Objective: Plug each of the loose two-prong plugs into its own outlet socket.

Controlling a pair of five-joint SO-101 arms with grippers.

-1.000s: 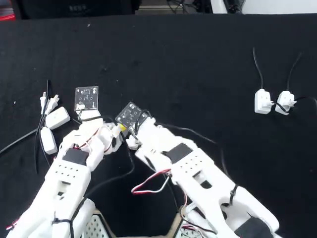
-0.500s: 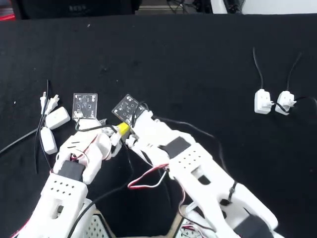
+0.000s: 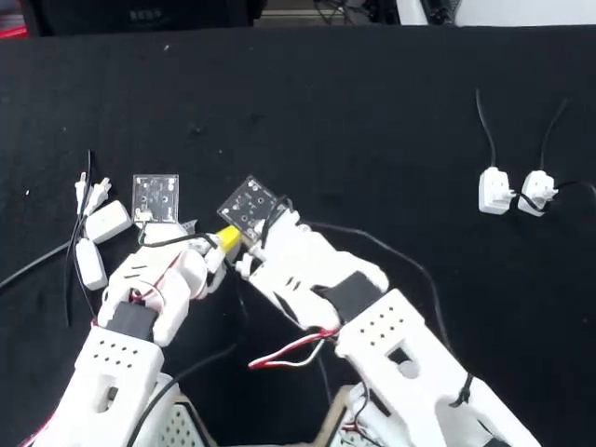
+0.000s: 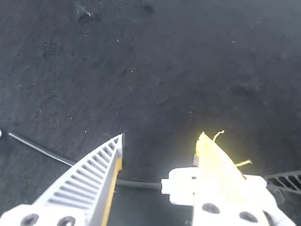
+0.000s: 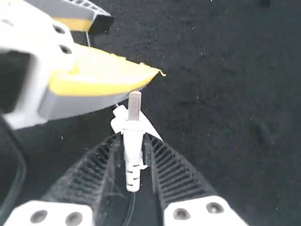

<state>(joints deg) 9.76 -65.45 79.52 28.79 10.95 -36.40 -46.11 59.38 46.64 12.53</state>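
Observation:
Two small square circuit boards sit on my arms, one [image 3: 155, 197] to the left and one [image 3: 250, 207] tilted beside it. My right gripper [image 3: 250, 250] [image 5: 132, 139] is shut on a white two-prong plug [image 5: 131, 141], prongs pointing ahead. My left gripper [image 3: 212, 244] [image 4: 161, 137] stands open right beside it. Its yellow-padded finger [image 5: 94, 77] nearly touches that plug [image 4: 181, 186], and a black cable [image 4: 138, 183] crosses between the left fingers.
Two loose plugs with white adapter blocks [image 3: 102, 222] and black cables lie at the far left. Two more white plugs [image 3: 494, 191] [image 3: 537, 193] lie at the far right. Red and white wires [image 3: 289, 349] hang off the right arm.
Both grippers rose slightly higher above the table, staying close together. The two circuit boards moved with the arms. The right gripper kept hold of the plug.

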